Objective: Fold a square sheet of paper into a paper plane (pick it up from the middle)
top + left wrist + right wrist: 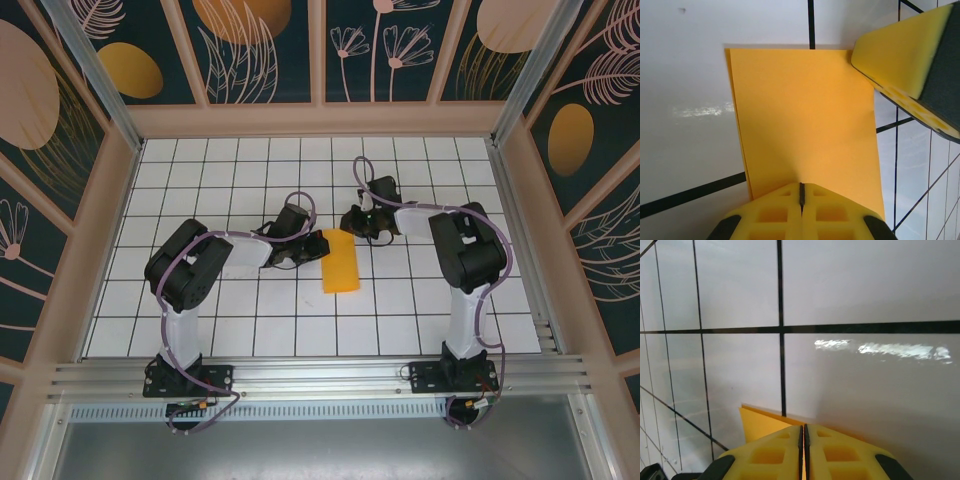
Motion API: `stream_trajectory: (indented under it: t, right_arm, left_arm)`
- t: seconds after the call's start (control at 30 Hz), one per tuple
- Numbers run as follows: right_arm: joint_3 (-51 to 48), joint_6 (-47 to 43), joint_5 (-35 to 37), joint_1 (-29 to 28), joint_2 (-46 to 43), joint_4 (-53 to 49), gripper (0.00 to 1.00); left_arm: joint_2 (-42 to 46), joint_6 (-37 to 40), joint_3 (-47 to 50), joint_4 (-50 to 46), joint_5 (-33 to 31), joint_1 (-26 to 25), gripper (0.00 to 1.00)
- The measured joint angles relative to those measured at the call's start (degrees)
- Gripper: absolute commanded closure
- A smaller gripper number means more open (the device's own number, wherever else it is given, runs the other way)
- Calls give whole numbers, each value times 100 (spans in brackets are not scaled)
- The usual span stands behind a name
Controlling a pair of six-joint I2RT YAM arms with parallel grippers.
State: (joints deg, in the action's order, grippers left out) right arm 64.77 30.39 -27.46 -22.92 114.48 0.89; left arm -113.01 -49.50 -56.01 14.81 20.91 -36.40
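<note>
- The left pincer [801, 210] is closed, its two yellow fingers pressed together with only a thin dark seam between them. The tips sit over the sheet of paper [805, 120], inside its edges; whether they pinch a layer cannot be told.
- The right pincer [803, 450] is also closed, its fingers side by side. An orange corner of the sheet peeks out just past its tips on the left.
- In the left wrist view, one yellow finger [897, 47] of the right pincer meets the far right corner of the sheet.
- The sheet lies flat, folded into a narrow rectangle. Along one long side the edges of two layers show, slightly offset.
- From above, the sheet sits between the two pincers, near the middle of the white gridded worktop [250, 320]. Its long sides run roughly away from the arm bases, a little tilted.
</note>
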Motion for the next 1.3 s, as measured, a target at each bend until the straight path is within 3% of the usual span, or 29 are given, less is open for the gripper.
stream_trajectory:
  t: [0.4,0.7,0.93,1.3]
  right_arm:
    - [33,0,278,26,-57,-22,87]
    - [-885,0,382,-136,-1346,-70,85]
    - [-1528,4,232,-485,-1377,-179,85]
    - [-1576,44,55,-682,-1176,-11,85]
  left_arm:
    - [-2,0,-2,4,-17,0,96]
    - [13,0,0,0,-37,-7,96]
    - [48,0,2,-28,-87,-17,96]
    - [372,39,173,-424,-501,-13,94]
